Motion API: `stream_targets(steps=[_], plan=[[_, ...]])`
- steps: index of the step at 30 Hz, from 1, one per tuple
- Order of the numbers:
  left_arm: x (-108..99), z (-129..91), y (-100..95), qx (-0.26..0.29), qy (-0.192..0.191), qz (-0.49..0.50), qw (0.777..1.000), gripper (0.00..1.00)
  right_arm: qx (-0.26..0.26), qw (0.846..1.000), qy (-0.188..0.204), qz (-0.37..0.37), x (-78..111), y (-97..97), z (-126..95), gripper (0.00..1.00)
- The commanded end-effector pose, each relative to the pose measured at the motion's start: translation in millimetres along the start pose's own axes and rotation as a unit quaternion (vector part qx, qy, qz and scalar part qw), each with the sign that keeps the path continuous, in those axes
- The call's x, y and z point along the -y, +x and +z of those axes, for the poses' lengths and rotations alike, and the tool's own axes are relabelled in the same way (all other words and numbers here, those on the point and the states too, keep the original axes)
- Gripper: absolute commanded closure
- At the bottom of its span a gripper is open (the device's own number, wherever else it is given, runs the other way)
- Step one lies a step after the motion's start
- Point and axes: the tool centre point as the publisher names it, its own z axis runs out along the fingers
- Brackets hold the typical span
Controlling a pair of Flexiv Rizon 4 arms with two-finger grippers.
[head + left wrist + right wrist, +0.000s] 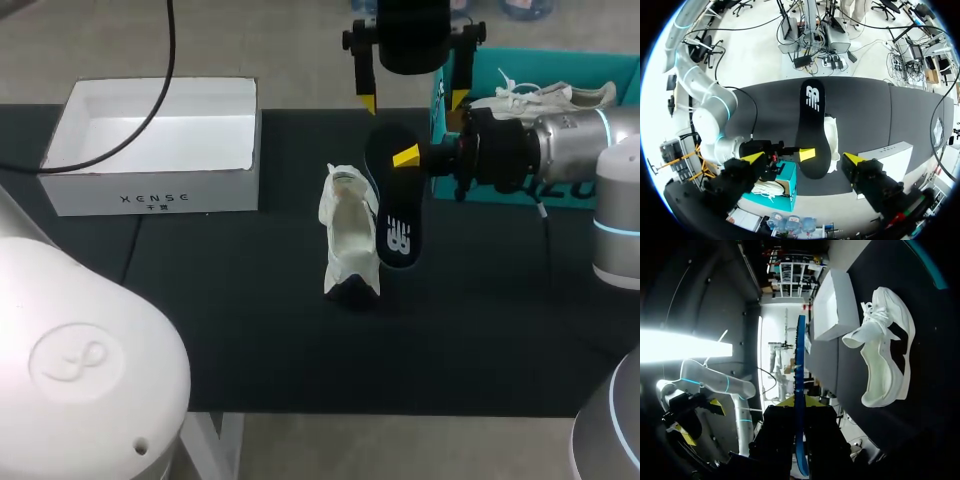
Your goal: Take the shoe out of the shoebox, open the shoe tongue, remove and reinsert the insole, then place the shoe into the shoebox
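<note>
So the insole (398,215) is out of the shoe, pinched at one end in the right jaws, which are clenched on it. It hangs just beside the white shoe (348,235), on its right. The shoe's lying about mid counter (250,330). The left jaws are spread wide with nothing in them, up over the far edge just past the insole. The white shoebox (150,195) sits open at the far left corner. A teal box (560,68) with another shoe (540,97) is at the far right, behind the right arm.
</note>
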Motion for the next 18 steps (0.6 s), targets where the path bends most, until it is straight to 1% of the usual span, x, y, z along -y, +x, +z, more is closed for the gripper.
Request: stream_targets(steps=[1, 5, 11, 14, 15, 16, 18], plan=[[3, 4, 9.1, 0.038, -0.012, -0.005, 0.999, 0.0, 0.0, 1.0, 0.0, 0.002, 2.1, 0.2, 0, 1.0], [3, 5, 11.4, 0.074, -0.016, -0.006, 0.997, 0.0, -0.001, 1.0, 0.001, 0.003, 3.8, 1.8, -3, 1.0], [10, -1, 21.2, 0.151, -0.029, -0.024, 0.988, 0.0, 0.002, 1.0, 0.005, 0.004, 6.0, 5.4, -9, 1.0], [12, 0, 29.3, 0.198, -0.033, -0.037, 0.979, 0.0, 0.0, 1.0, 0.01, 0.006, 7.1, 7.5, -12, 1.0], [12, 0, 31.9, 0.221, -0.031, -0.028, 0.974, 0.0, 0.0, 1.0, 0.011, 0.008, 7.4, 7.8, -13, 1.0], [13, 0, 33.6, 0.235, -0.04, -0.043, 0.97, 0.0, 0.0, 1.0, 0.012, 0.009, 7.8, 8.1, -14, 1.0], [14, 0, 36.8, 0.263, -0.044, -0.045, 0.963, 0.0, 0.002, 1.0, 0.014, 0.011, 8.5, 8.7, -15, 1.0]])
